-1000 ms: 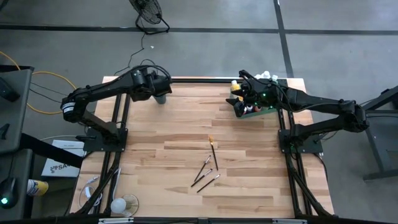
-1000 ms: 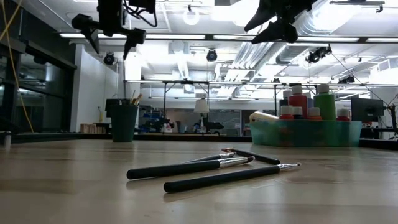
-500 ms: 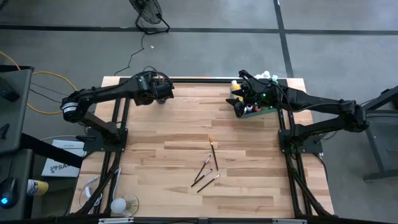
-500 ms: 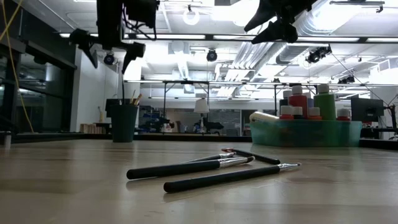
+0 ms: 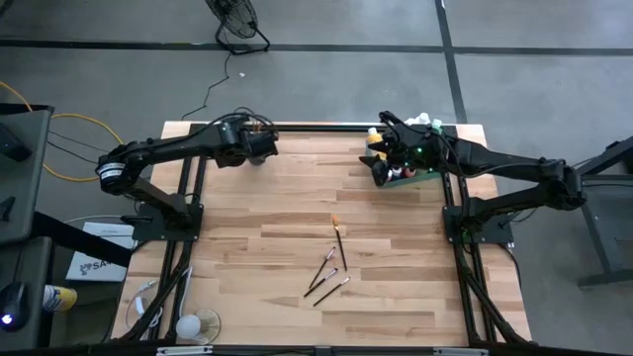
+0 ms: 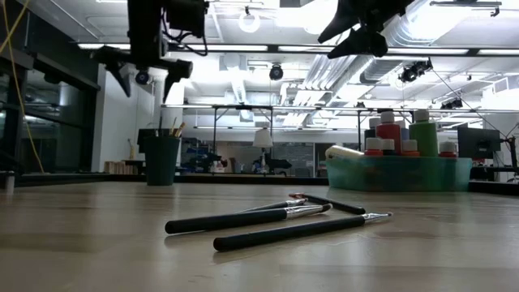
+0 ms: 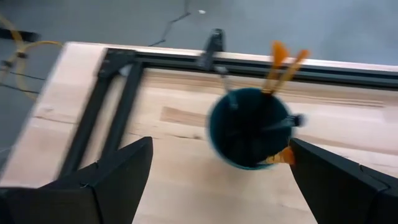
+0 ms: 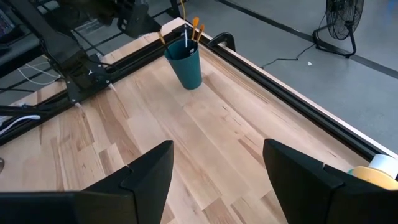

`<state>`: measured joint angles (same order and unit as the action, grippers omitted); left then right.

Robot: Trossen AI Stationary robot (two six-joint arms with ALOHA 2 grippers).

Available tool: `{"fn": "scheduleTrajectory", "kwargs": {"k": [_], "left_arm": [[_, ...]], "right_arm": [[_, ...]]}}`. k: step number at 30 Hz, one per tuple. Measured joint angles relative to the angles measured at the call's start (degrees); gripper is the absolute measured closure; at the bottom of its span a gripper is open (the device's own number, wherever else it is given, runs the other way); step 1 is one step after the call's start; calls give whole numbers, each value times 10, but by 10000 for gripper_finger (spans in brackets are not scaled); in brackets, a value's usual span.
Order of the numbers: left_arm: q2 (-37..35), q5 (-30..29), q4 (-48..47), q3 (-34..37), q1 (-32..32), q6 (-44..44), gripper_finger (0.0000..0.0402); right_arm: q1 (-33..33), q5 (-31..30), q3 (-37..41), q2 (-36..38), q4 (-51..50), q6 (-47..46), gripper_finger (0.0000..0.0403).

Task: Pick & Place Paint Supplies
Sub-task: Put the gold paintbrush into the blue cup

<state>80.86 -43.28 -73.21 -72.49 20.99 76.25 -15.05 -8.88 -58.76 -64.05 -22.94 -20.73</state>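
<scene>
We have brought our left gripper [image 6: 146, 75] lower over the dark cup [image 7: 249, 127], jaws spread and empty; our right gripper [image 8: 214, 165] waits, parted, empty, above the tray [image 6: 397, 173]. Four paintbrushes [image 5: 329, 269] remain mid-table, so collecting continues

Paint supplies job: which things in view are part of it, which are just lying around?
Job:
- paintbrushes loose on the table
- paint bottles in the green tray
- brushes in the dark cup

Lying about:
- floor fan
- yellow cable
- box on the floor
</scene>
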Motion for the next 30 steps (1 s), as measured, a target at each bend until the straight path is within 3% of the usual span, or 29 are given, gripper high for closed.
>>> {"fn": "scheduleTrajectory", "kwargs": {"k": [25, 30], "left_arm": [[0, 26, 111, 0, 0, -11, 39], [0, 5, 85, 0, 0, -10, 39]], "right_arm": [[0, 1, 0, 0, 0, 7, 160], [0, 1, 0, 0, -1, 9, 160]]}}
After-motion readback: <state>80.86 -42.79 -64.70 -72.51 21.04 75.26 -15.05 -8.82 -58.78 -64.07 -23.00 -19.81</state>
